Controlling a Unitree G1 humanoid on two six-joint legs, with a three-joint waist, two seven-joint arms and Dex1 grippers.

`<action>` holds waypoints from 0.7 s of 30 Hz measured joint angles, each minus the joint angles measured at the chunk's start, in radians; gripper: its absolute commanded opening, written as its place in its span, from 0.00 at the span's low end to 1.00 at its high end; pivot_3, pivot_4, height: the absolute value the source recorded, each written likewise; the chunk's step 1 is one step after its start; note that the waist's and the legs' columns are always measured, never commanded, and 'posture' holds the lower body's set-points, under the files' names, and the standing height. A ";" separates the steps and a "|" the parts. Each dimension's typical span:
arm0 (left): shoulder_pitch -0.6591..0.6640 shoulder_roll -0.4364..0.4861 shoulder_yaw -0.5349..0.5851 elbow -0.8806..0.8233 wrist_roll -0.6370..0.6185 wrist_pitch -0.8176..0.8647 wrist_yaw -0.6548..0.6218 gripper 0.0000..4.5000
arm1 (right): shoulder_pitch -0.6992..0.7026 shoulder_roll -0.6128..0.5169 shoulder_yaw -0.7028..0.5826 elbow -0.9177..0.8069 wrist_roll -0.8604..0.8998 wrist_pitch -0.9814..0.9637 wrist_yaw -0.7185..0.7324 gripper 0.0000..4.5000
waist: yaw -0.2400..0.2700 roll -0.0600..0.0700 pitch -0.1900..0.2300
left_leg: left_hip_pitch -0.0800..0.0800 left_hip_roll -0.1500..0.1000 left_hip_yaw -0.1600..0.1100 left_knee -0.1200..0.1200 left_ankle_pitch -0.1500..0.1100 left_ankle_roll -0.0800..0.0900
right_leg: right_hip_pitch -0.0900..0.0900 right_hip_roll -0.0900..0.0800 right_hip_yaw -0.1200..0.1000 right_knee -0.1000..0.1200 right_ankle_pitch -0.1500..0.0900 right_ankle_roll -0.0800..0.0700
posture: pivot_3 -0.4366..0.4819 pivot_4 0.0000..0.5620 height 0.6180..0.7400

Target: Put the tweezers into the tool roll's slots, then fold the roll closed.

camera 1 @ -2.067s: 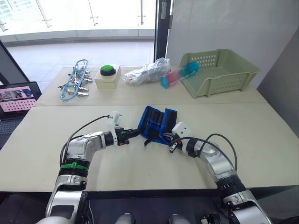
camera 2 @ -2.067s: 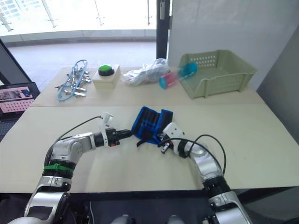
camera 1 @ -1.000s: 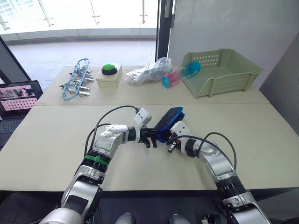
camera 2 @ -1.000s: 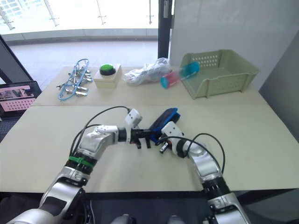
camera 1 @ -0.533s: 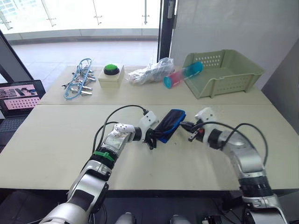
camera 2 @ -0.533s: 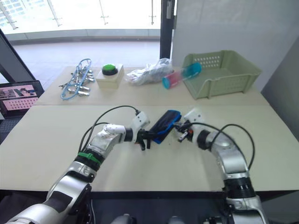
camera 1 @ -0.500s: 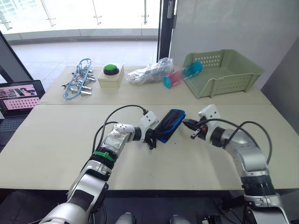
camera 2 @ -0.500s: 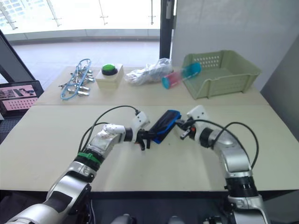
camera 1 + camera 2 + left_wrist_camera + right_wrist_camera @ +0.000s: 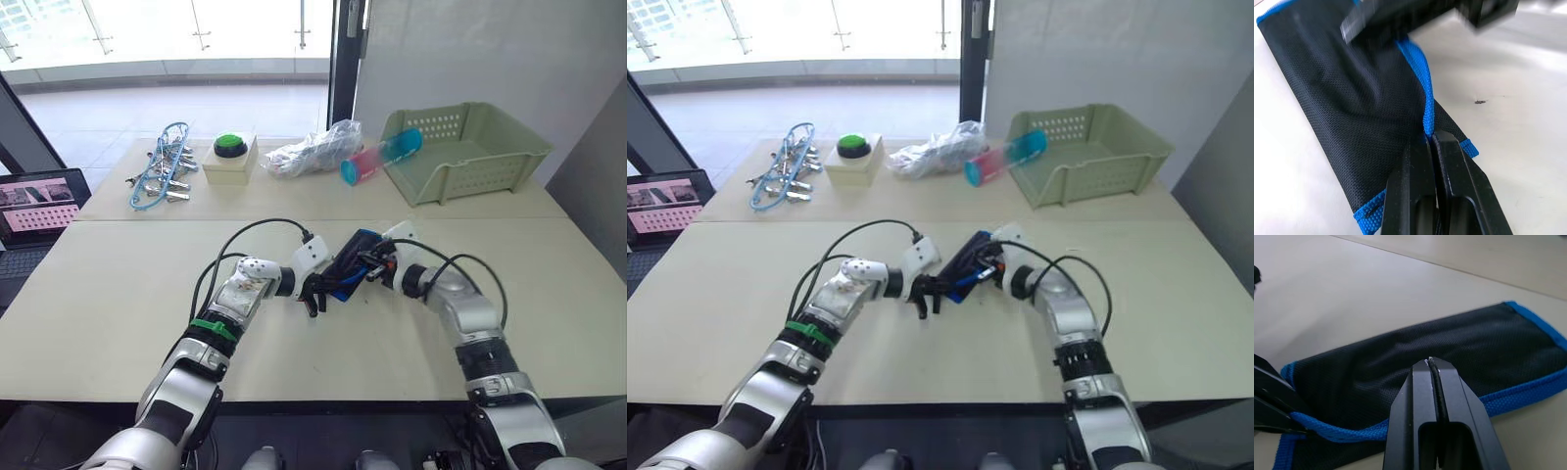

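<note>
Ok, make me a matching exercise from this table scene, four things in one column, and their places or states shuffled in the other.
Things:
1. tool roll
2. green button box
3. pink and blue tube
4. silver clips with blue cord

Places or states:
A. far left of the back table
B. folded, between both hands
C. lying over the green basket's rim
D. beside the crumpled plastic bag

Pairs: 1-B, 2-D, 3-C, 4-A

The tool roll point(image 9: 353, 262) lies mid-table point(image 9: 118, 294) between both pincers, with the basket point(image 9: 470, 152) behind to the right
</note>
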State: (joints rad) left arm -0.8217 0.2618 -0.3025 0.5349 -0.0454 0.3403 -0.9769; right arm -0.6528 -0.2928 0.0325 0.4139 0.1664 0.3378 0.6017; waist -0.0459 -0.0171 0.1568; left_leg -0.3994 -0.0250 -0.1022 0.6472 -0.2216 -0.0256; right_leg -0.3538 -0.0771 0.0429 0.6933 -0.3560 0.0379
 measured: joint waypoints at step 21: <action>0.054 -0.008 0.195 -0.085 -0.231 0.005 -0.127 0.03 | 0.006 -0.028 0.065 0.024 -0.105 -0.070 -0.033 0.00 | 0.000 -0.001 -0.001 | 0.004 0.001 -0.003 -0.001 0.001 -0.001 | 0.003 0.000 0.001 -0.001 0.000 0.000 | 0.48 0.27 1.00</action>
State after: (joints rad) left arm -0.7680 0.2540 -0.1071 0.4497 -0.2768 0.3449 -1.1036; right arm -0.6463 -0.3208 0.0974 0.4381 0.0619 0.2676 0.5686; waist -0.0459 -0.0181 0.1555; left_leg -0.3954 -0.0244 -0.1047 0.6465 -0.2210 -0.0263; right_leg -0.3510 -0.0767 0.0435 0.6924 -0.3560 0.0379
